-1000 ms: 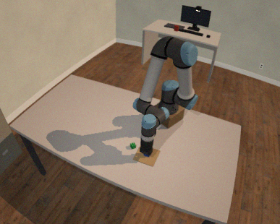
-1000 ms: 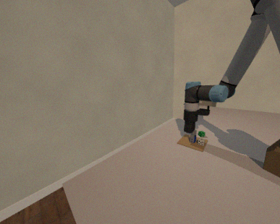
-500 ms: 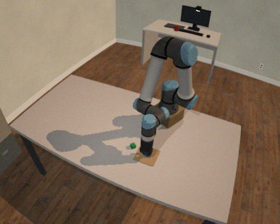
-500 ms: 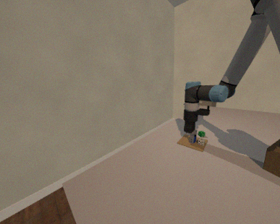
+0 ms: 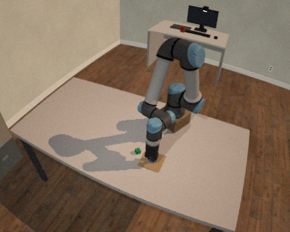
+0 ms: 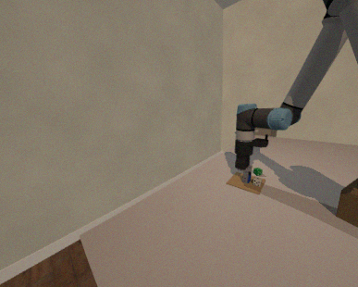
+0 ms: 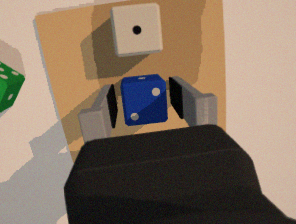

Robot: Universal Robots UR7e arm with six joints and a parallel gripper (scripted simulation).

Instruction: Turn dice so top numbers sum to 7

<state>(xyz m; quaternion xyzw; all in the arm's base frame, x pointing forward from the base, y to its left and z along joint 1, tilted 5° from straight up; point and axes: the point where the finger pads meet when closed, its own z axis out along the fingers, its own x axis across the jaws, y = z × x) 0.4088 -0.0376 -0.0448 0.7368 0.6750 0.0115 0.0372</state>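
Where the mat point(image 5: 158, 167) point(image 6: 236, 183) point(image 7: 54, 37) lies on the surface point(image 5: 200, 168) point(image 6: 173, 231) point(image 7: 260, 75), the following items are noted; clock directions are taken in the wrist view.

Item one: blue die point(image 5: 151, 160) point(image 6: 249, 178) point(image 7: 144, 101), over the mat, two pips on the face towards the wrist camera. It sits between the fingers point(image 6: 244, 176), one at 9 o'clock, the other at 3, with a gap on each side. Condition of the fingers: wide, gripping nothing.

Item two: white die point(image 6: 257, 181) point(image 7: 136, 30), on the mat at 12 o'clock from the blue, near but apart; one pip up.

Item three: green die point(image 5: 138, 150) point(image 6: 257, 171) point(image 7: 9, 86), off the mat, between 9 and 10 o'clock from the blue. Cut by the frame edge; its top number cannot be told.

Step in hand, as I judge it from across the room: the blue die freed. The coming move turns on those side gaps: a straight lift should clear it, while a sideways drift might nudge it. If one and two stand, the green must show four and still be brought aboard, probably the next job.
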